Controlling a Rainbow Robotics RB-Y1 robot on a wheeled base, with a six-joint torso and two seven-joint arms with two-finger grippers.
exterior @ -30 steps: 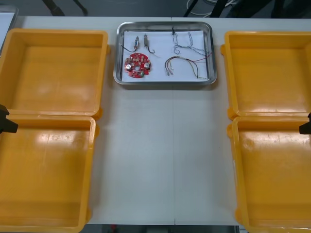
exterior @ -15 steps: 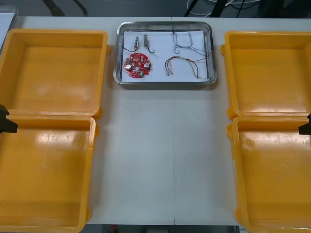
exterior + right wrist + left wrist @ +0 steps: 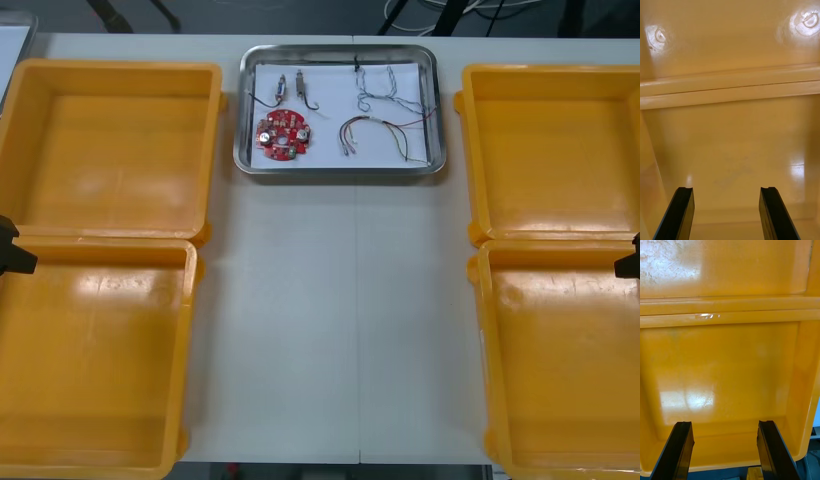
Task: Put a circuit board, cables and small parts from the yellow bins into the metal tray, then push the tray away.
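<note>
Metal tray with circuit board and cables lies well apart from both released jaws over yellow bins.

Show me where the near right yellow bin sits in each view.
Front view: near right yellow bin, lower right corner, right end effector at its far rim.
Right wrist view: its floor, beyond the open fingers.
Left wrist view: the left-side bins instead.
Shared landmark: the doubled rim where two bins meet.
</note>
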